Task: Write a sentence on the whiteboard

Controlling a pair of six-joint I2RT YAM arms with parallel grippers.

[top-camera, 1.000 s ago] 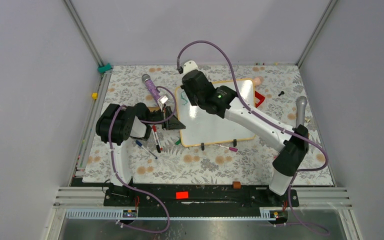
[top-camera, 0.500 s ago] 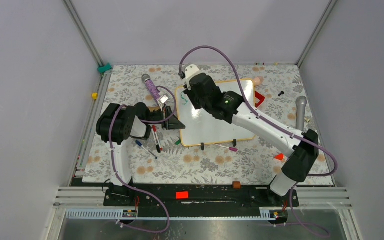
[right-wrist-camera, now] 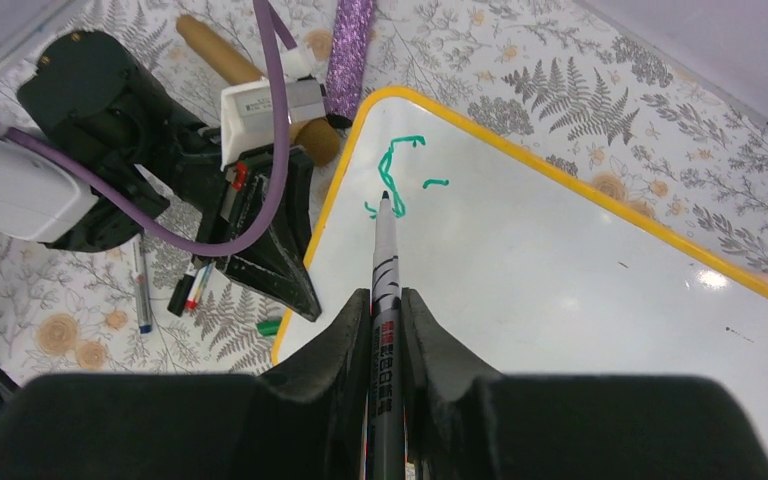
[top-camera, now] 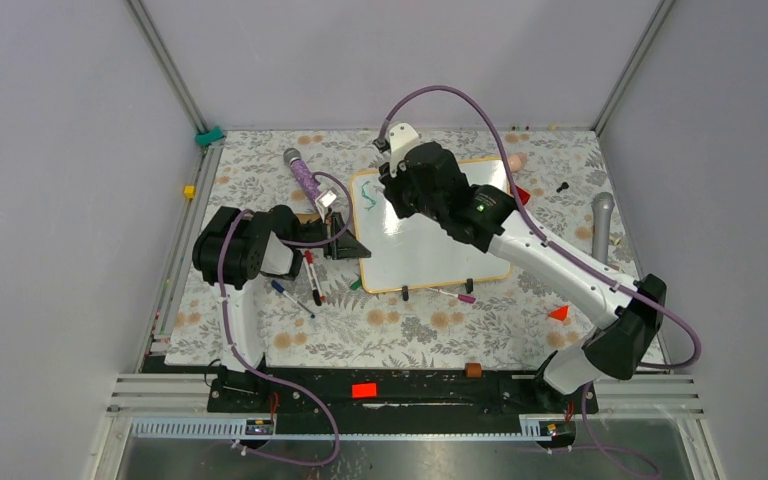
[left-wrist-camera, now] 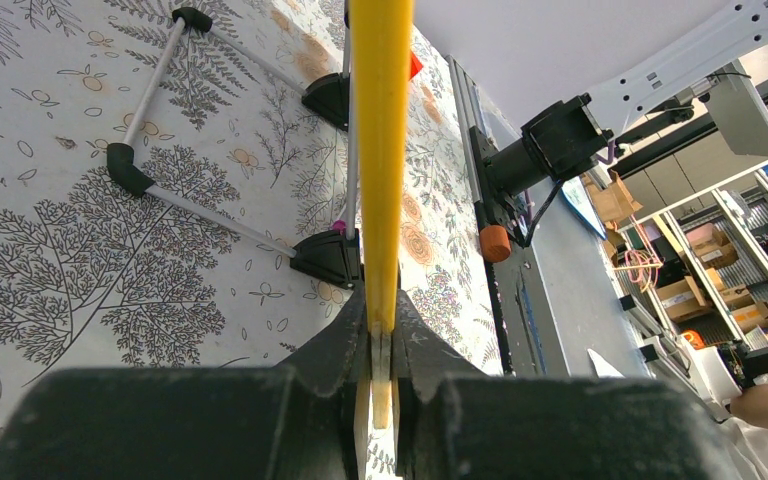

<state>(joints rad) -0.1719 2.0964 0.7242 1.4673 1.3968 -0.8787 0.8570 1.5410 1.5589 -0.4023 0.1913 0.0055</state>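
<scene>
Right wrist view: the sentence (right-wrist-camera: 397, 172) is barely begun, a few green strokes in the whiteboard (right-wrist-camera: 580, 270) corner at 10 o'clock. That whiteboard lies mid-table, its long axis 9 to 3. My right gripper (right-wrist-camera: 387, 298) pinches the marker (right-wrist-camera: 385, 250), tip pointing to 12 at the strokes. Next I judge I must press down and stroke toward 3. My left gripper (left-wrist-camera: 380, 335) clamps the 9 o'clock edge.

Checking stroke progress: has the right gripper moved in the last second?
Yes. In the top view the right gripper shifted rightward along the whiteboard's far edge, away from its left corner.
</scene>
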